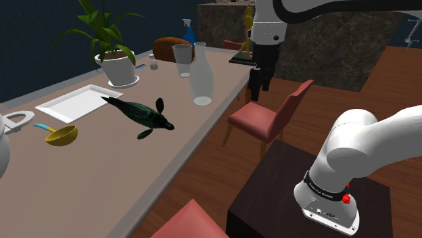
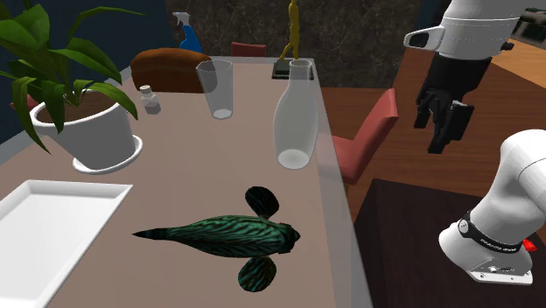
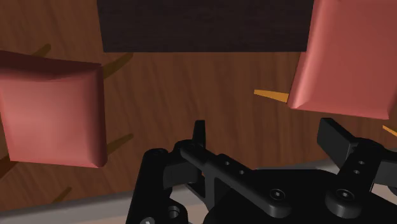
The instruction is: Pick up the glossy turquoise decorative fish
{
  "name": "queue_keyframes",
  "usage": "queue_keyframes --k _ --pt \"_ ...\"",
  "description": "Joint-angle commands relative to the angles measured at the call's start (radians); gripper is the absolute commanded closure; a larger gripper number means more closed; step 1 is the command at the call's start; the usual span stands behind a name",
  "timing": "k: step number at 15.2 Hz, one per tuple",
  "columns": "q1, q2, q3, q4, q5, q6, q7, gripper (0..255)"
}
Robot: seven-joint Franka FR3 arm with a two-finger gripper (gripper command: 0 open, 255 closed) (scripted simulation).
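Shoulder view: saw the dark green fish (image 1: 142, 113) lying on the tabletop (image 1: 101, 176) near the clear carafe (image 1: 201, 74). Found the gripper (image 1: 256, 91) well apart from that carafe, open, empty. Through the wrist view, made out red chair seats (image 3: 51, 108) on wood floor (image 3: 191, 89).

Fish (image 2: 229, 237) on table (image 2: 179, 171), near tray (image 2: 48, 226)

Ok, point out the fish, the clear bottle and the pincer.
fish (image 2: 229, 236): second exterior view, middle of its body.
clear bottle (image 2: 294, 118): second exterior view, its belly.
pincer (image 3: 264, 130): wrist view, midway between fingertips.
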Motion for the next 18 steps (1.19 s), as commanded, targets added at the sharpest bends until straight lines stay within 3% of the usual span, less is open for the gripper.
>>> queue_keyframes --k 1,10,18 --pt "0.0 0.0 0.0 0.0 0.0 0.0 0.0 0" --pt "0.02 0.302 0.074 0.174 0.119 0.166 0.116 0" --pt "0.032 0.577 0.123 0.401 0.178 0.259 0.21 0"
